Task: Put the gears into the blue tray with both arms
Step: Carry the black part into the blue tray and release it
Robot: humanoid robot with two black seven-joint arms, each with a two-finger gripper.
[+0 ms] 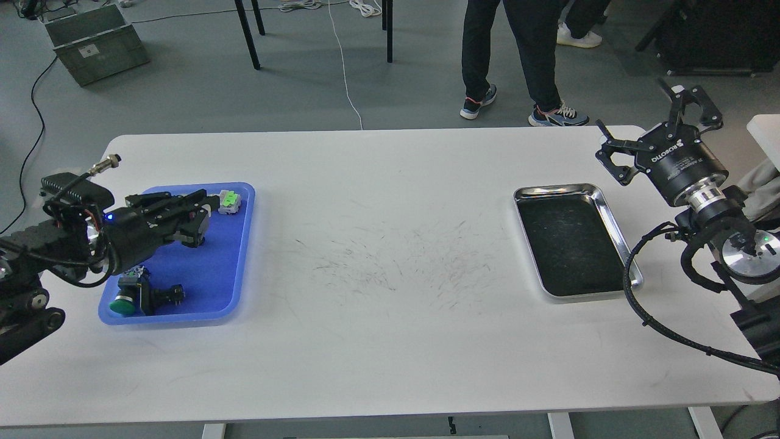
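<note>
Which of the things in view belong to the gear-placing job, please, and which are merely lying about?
Belonging to the job:
- blue tray
- left end effector, over the tray
- right end effector, raised beyond the steel tray
No gears can be made out.

Lying about:
- steel tray
- green push-button and small green-topped part, both in the blue tray
- grey crate on the floor

bright, even light | soft shadows | steel tray (611,214) rim glare | sharp
</note>
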